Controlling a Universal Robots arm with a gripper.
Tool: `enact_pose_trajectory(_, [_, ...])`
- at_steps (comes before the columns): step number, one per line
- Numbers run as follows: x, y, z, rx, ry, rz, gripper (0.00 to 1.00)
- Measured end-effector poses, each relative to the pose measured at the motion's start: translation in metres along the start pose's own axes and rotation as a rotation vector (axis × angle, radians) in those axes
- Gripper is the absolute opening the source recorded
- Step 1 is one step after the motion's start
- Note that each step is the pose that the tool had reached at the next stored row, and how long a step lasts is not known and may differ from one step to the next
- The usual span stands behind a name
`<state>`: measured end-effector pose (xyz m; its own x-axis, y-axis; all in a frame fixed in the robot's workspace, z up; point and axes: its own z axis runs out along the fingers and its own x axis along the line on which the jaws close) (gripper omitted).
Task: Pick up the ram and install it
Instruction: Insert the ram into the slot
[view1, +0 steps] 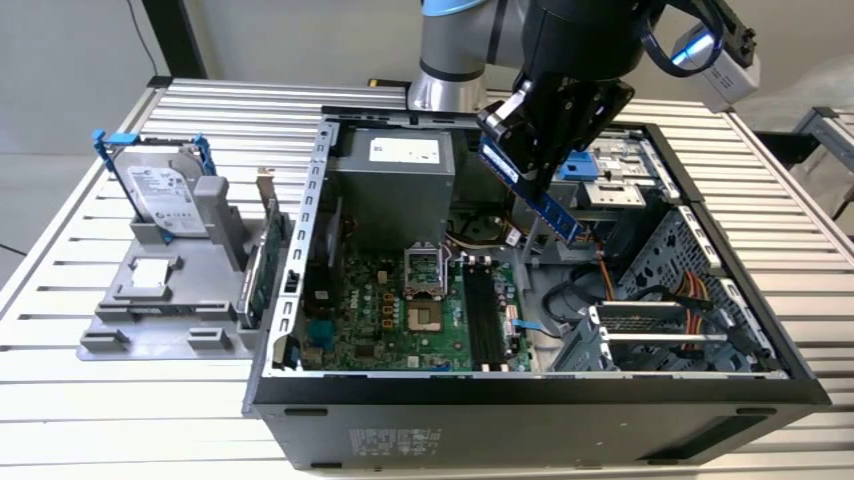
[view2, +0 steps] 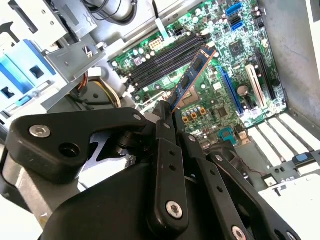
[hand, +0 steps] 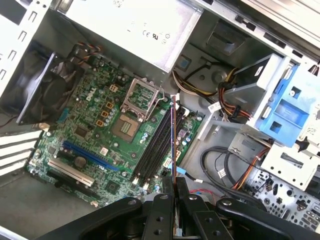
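The ram (view1: 547, 205) is a long blue stick held tilted in the air over the open computer case (view1: 534, 385). My gripper (view1: 523, 158) is shut on its middle. In the second wrist view the ram (view2: 192, 75) points from the black fingers (view2: 162, 125) down toward the green motherboard (view2: 235, 65). In the first wrist view the ram (hand: 173, 140) shows edge-on, hanging above the dark memory slots (hand: 152, 150), apart from them. The slots (view1: 481, 315) lie on the motherboard (view1: 374, 310), right of the processor socket (view1: 424, 270).
A silver hard drive in a blue frame (view1: 160, 195) stands on a grey holder (view1: 147, 300) at the exterior view's left, with a green card (view1: 267, 265) beside the case wall. Inside the case are a power supply (view1: 394, 180), a blue drive bay (view1: 587, 165) and orange cables (view1: 667, 295).
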<state>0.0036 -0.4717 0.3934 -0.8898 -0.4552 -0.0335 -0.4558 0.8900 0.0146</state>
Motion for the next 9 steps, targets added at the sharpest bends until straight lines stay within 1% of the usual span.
enact_pose_trajectory(9, [0.0000, 0.0000, 0.0000, 0.0006, -0.0003, 0.017, 0.00])
